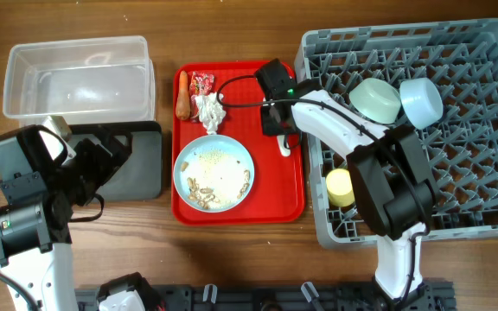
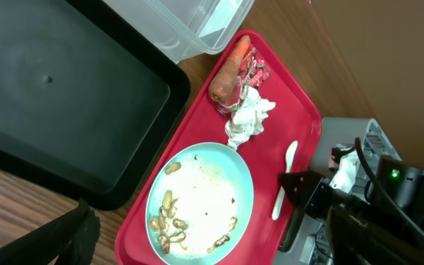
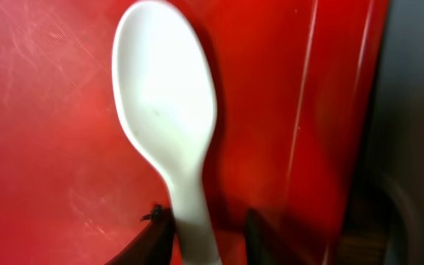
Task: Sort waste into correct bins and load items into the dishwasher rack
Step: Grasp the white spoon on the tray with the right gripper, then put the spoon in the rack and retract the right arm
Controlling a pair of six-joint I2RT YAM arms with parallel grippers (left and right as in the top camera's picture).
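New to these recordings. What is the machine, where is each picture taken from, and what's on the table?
Two robot arms work at a wooden table, each ending in a two-finger gripper. One picture looks down from above; the other two come from cameras on the wrists. A red tray holds a light blue plate with crumbs, a carrot stub, a red wrapper, a tissue and a white spoon. Left of it sit a clear tub and a black tray; right, a grey rack holding a green dish, blue bowl and yellow cup. The right gripper straddles the spoon's handle, not yet closed. The left gripper hovers over the black tray, its state unclear.
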